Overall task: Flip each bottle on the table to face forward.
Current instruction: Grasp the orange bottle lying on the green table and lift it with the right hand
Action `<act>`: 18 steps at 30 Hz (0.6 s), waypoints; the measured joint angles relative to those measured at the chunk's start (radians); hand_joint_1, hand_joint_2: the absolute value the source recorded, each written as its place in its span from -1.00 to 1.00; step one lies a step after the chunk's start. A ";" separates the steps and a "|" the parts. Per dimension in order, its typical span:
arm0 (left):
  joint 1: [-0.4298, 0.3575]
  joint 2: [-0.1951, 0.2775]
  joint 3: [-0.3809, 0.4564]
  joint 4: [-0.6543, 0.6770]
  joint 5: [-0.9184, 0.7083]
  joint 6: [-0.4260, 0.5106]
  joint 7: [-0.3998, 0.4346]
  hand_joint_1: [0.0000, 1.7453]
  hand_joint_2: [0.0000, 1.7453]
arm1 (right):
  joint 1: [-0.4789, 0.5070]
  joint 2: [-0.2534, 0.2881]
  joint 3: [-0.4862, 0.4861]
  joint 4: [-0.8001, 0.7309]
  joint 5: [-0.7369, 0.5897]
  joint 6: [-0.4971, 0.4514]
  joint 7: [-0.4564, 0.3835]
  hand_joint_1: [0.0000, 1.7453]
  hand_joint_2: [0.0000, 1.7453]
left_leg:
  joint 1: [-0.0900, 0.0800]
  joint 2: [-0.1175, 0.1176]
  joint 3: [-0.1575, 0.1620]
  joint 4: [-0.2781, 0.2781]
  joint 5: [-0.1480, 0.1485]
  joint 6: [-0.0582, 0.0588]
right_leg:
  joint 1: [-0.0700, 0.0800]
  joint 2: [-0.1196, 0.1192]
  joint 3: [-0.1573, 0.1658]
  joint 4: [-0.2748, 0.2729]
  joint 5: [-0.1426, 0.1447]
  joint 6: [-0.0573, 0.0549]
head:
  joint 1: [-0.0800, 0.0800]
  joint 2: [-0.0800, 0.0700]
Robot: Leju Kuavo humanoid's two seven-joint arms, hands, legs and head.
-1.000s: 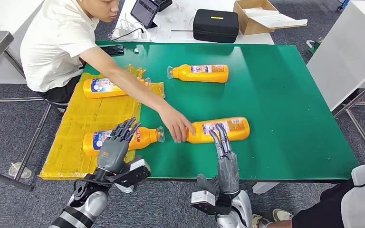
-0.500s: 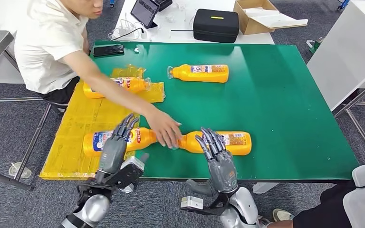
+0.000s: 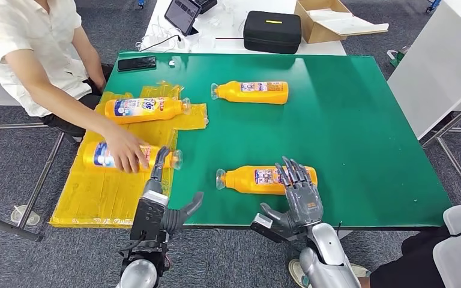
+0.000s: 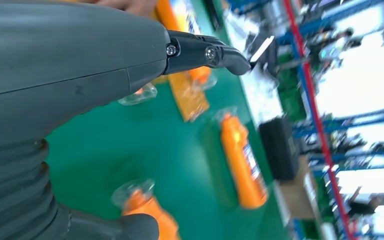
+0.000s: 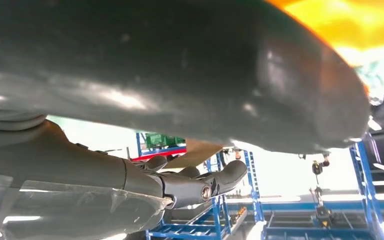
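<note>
Here, four orange bottles lying on their sides on the green desk (image 3: 366, 138). Nearest: near bottle (image 3: 258, 179), close to the front edge, cap toward the robot's left, label up. Right hand (image 3: 299, 198) just at that bottle's base end, fingers spread and overlapping the base in the head view; touching or only in front, cannot tell. No grip on it: hand open, holding nothing. Orange body blurred against the thumb in the right wrist view (image 5: 340, 20).

Left hand (image 3: 159, 201) at the front edge, turned edge-on, fingers extended and pointing up the desk, thumb splayed toward the middle; open, empty. Fingertips high over the neck of the left bottle (image 3: 99, 153), lying on the yellow sheet (image 3: 96, 192) with its clear cap at the sheet's edge. A person's hand (image 3: 126, 153) resting on that bottle's middle, arm reaching in from the far left.

Farther back on the sheet: back-left bottle (image 3: 141, 110), blue-and-white label up, cap toward the desk's middle. Well apart on bare green: far bottle (image 3: 253, 92), cap to the left, label up; seen blurred in the left wrist view (image 4: 242, 160).

Beyond the desk, on a white surface: black case (image 3: 272, 31), open cardboard box (image 3: 324, 19), tablet (image 3: 183, 13). Dark phone (image 3: 137, 63) at the desk's far left corner.
</note>
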 joint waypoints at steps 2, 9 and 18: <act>0.001 -0.003 0.000 -0.009 0.001 0.022 -0.003 -1.00 1.00 | -0.012 -0.016 0.018 0.019 0.003 0.000 0.019 -1.00 -1.00 | 0.000 0.000 0.000 0.000 0.000 0.000 | 0.000 0.000 0.000 0.000 0.000 0.000 | 0.000 0.000; 0.001 -0.006 -0.001 -0.017 0.003 0.035 -0.007 -1.00 1.00 | -0.032 -0.047 0.055 0.055 0.002 0.000 0.039 -1.00 -1.00 | 0.000 0.000 0.000 0.000 0.000 0.000 | 0.000 0.000 0.000 0.000 0.000 0.000 | 0.000 0.000; 0.002 -0.008 -0.003 -0.017 0.038 0.050 -0.009 -1.00 1.00 | -0.086 -0.096 0.132 0.117 -0.044 0.058 0.143 -1.00 1.00 | 0.000 0.000 0.000 0.000 0.000 0.000 | 0.000 0.000 0.000 0.000 0.000 0.000 | 0.000 0.000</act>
